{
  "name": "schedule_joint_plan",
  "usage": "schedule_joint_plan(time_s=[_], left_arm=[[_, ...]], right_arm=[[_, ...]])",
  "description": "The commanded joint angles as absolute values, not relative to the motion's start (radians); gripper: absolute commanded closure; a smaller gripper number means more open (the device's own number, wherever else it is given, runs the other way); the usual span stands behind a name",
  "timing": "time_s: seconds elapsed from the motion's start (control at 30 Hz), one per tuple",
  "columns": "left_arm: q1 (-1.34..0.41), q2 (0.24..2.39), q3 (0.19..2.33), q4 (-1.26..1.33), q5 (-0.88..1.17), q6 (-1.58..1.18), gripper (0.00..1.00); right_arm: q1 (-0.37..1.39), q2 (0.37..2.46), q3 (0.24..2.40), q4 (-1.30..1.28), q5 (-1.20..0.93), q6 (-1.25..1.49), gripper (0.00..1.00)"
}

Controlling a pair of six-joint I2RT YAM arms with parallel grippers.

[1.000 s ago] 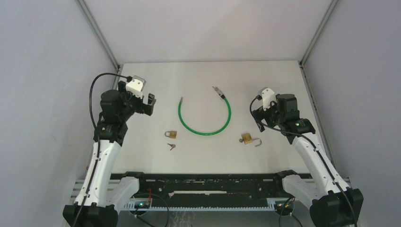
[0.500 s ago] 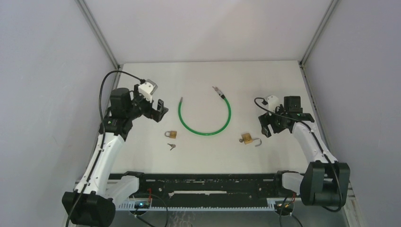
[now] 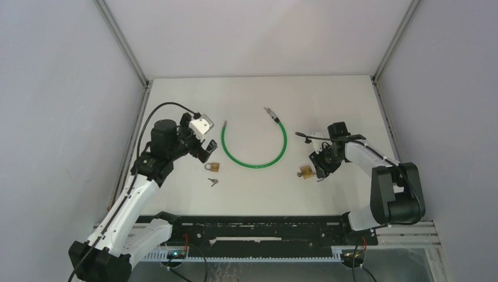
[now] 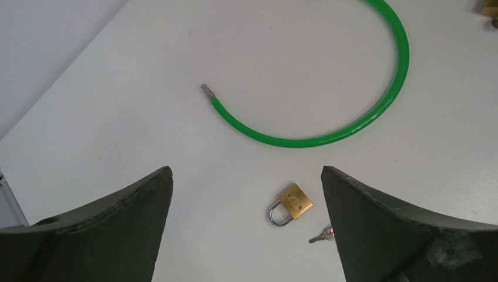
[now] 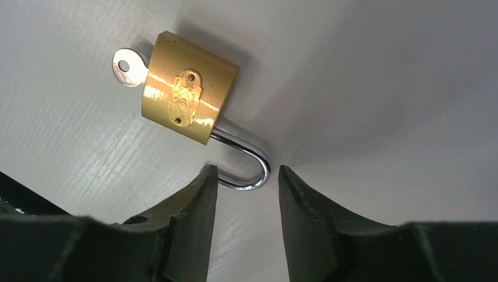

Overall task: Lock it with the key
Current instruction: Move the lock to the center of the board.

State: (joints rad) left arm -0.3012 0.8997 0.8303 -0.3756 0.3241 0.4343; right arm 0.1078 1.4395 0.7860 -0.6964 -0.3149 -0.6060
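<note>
Only the bow of the key (image 5: 128, 66) shows; its blade is buried in the padlock (image 5: 189, 97), lying at 11 o'clock from our right gripper (image 5: 245, 176). Its half-closed fingers flank the shackle (image 5: 246, 158); gripped or not, we cannot tell. Our left gripper (image 4: 246, 170) hangs spread wide.

Two padlocks lie on the desk (image 3: 258, 197): a shut padlock (image 4: 292, 202) ahead of the left claw (image 4: 246, 173), an open padlock (image 5: 189, 88) at the right claw (image 5: 245, 171) (shackle between its tips). Three keys: a loose pair (image 4: 323, 236) near the left claw, an inserted key (image 5: 126, 66) before the right claw. One green cable (image 4: 305, 143).
</note>
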Motion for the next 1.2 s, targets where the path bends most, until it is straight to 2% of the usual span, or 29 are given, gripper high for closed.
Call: schedule_joint_plan(time_s=[0.0, 0.2, 0.4, 0.5, 0.6, 0.7, 0.87, 0.9, 1.17], left_arm=[[-0.330, 0.865, 0.791, -0.330, 0.328, 0.515, 0.00], [-0.387, 0.906, 0.797, -0.323, 0.358, 0.526, 0.00], [-0.476, 0.936, 0.785, -0.308, 0.385, 0.545, 0.00], [-0.519, 0.965, 0.787, -0.306, 0.410, 0.564, 0.00], [-0.544, 0.997, 0.796, -0.282, 0.413, 0.575, 0.00], [-0.571, 1.045, 0.815, -0.266, 0.414, 0.549, 0.00], [-0.652, 1.115, 0.817, -0.228, 0.393, 0.544, 0.00], [-0.670, 1.131, 0.816, -0.218, 0.384, 0.535, 0.00], [-0.813, 1.280, 0.831, -0.130, 0.278, 0.402, 0.00]], right_arm=[[0.151, 1.466, 0.802, -0.666, -0.266, -0.619, 0.53], [0.175, 1.492, 0.803, -0.640, -0.214, -0.618, 0.67], [0.190, 1.473, 0.779, -0.608, -0.179, -0.627, 0.76], [0.212, 1.459, 0.774, -0.587, -0.183, -0.631, 0.85], [0.254, 1.449, 0.775, -0.567, -0.189, -0.623, 0.95], [0.329, 1.449, 0.791, -0.572, -0.189, -0.599, 1.00], [0.396, 1.478, 0.838, -0.592, -0.239, -0.553, 1.00], [0.398, 1.490, 0.854, -0.606, -0.258, -0.545, 0.97], [0.363, 1.504, 0.944, -0.714, -0.381, -0.477, 0.54]])
